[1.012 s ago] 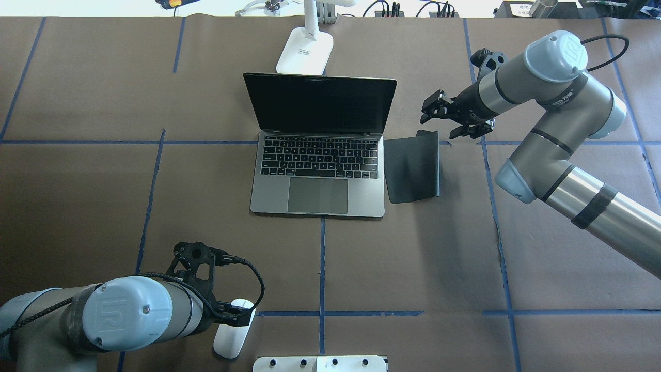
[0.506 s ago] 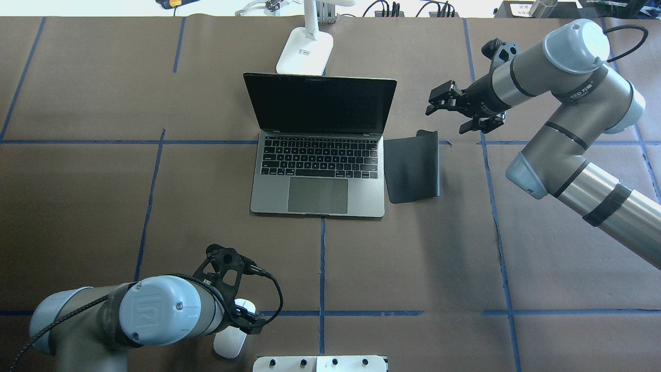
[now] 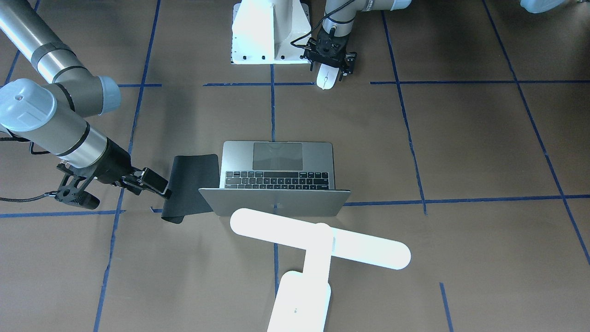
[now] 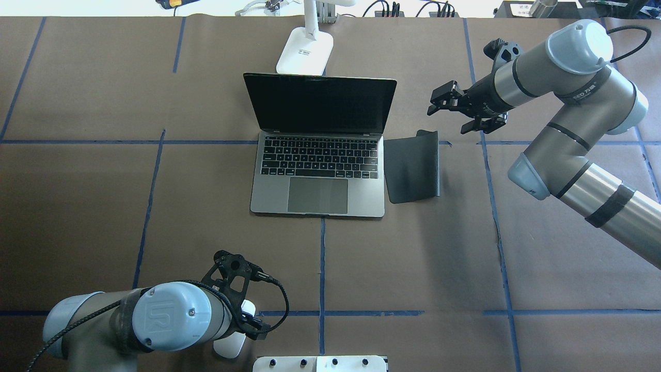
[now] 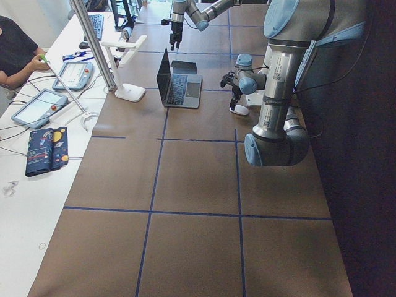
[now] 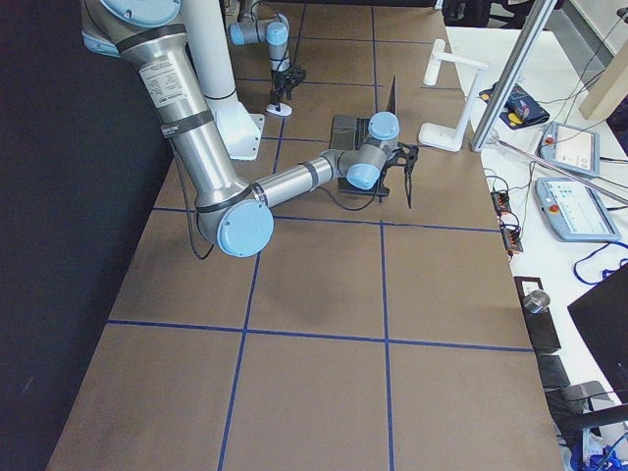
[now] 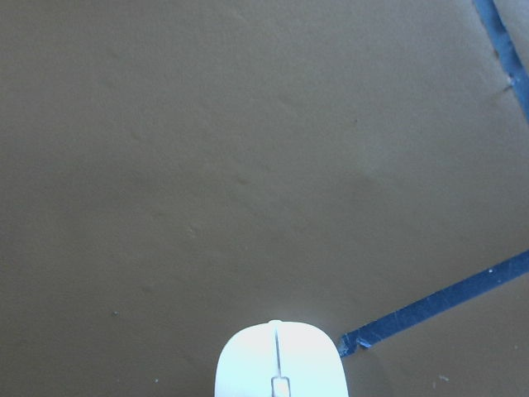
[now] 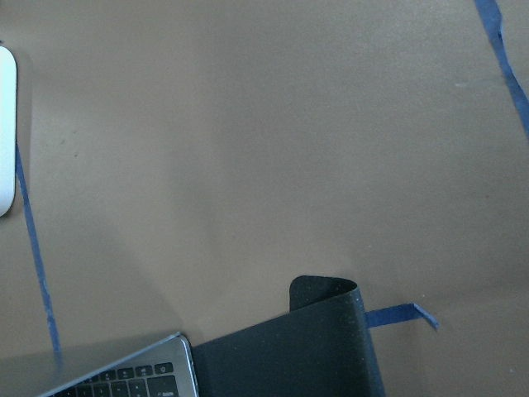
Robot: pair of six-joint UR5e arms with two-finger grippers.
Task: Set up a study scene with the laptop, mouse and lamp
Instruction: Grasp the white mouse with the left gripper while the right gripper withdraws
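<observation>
Two grey robot arms with pale blue caps and black ends.
The left arm (image 4: 170, 315) and the right arm (image 4: 578, 44) are round tubes of silver-grey metal. Each joint ends in a pale blue-grey round cap with a small screw, and on the left arm's cap a faint logo is seen. The right arm has a black band on its long tube and dark letters on one joint ring. The left gripper (image 3: 333, 69) and the right gripper (image 4: 447, 120) are black, with angular jaws. At each wrist there is a black cable.
</observation>
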